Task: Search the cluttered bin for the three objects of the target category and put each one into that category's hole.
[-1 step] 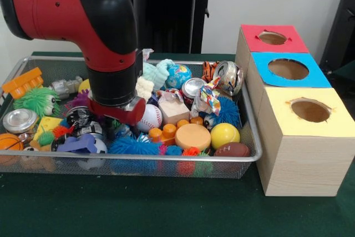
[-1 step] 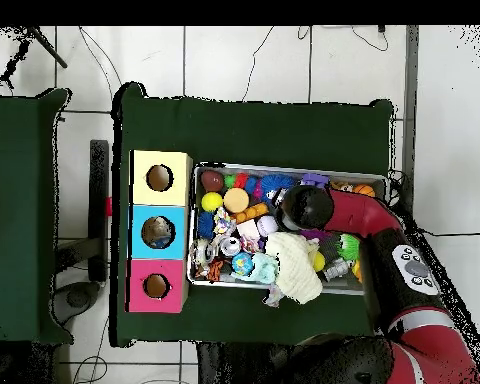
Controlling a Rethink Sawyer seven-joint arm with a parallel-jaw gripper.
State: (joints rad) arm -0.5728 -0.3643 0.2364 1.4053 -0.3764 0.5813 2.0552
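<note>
A wire mesh bin (image 1: 250,137) is packed with toys, balls and cans. My gripper (image 1: 117,116) is lowered into the clutter at the bin's left middle, under the black wrist; overhead the wrist (image 2: 306,207) covers it. Beside it lie a baseball (image 1: 150,117), a purple toy (image 1: 83,144) and a blue spiky toy (image 1: 133,147). A yellow ball (image 1: 224,135), a brown football (image 1: 232,150), an orange disc (image 1: 192,136) and a basketball (image 1: 10,142) lie along the near side. Metal cans (image 1: 20,120) (image 1: 193,87) (image 1: 227,76) are scattered about.
Right of the bin stands a wooden box with a red-topped hole (image 1: 272,38), a blue-topped hole (image 1: 288,69) and a yellow-topped hole (image 1: 310,110). Green cloth (image 1: 138,209) covers the table. Overhead, a white cloth (image 2: 296,268) drapes the bin's edge nearest the base.
</note>
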